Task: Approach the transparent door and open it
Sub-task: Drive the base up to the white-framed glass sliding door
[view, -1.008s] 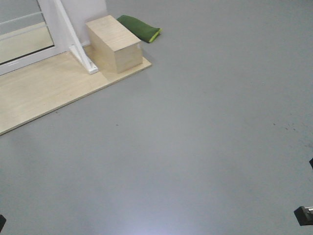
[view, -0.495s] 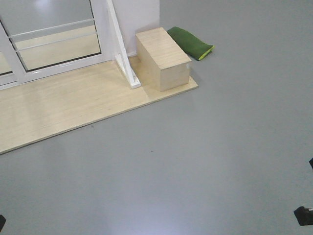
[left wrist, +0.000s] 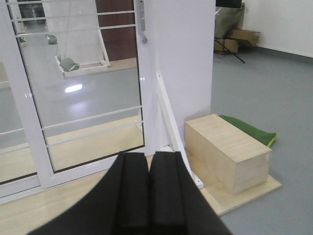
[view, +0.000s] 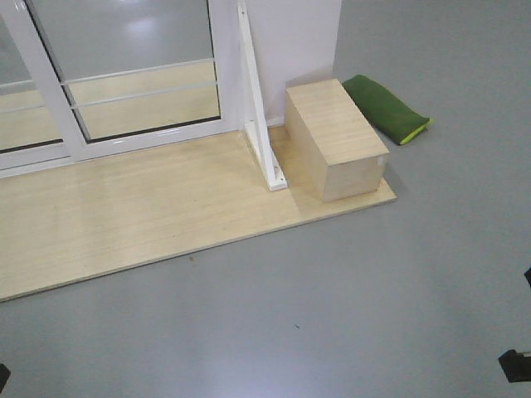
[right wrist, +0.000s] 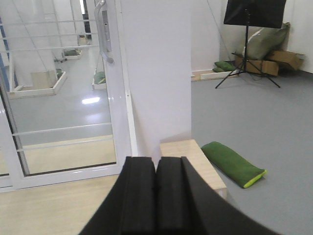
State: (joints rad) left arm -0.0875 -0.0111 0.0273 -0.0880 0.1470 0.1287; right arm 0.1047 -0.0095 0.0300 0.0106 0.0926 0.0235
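Across the lower and right parts of the front view spreads a grey floor, on which lies a pale wooden platform running from the left edge to right of centre. At the platform's far edge, in the upper left of the frame, stands the transparent door: clear glass in a glossy white frame, crossed by thin white horizontal bars. A second barred glass panel sits just beside it at the far left. Right of the door rises a plain white wall panel. A light wooden box rests on the platform's right end, near the wall panel. Between box and door a slanted white support frame leans down to a foot on the platform. A green cushion-like bag with a yellow-green edge lies on the floor just beyond the box.

From the wrist views, a curved silver-grey handle shows upright on the door's right stile, high in the frame.

Both arms are well apart from the door. At the bottom centre of its own view, the left gripper has its black jaws pressed together with nothing between them; the right gripper likewise has its jaws together and holds nothing.
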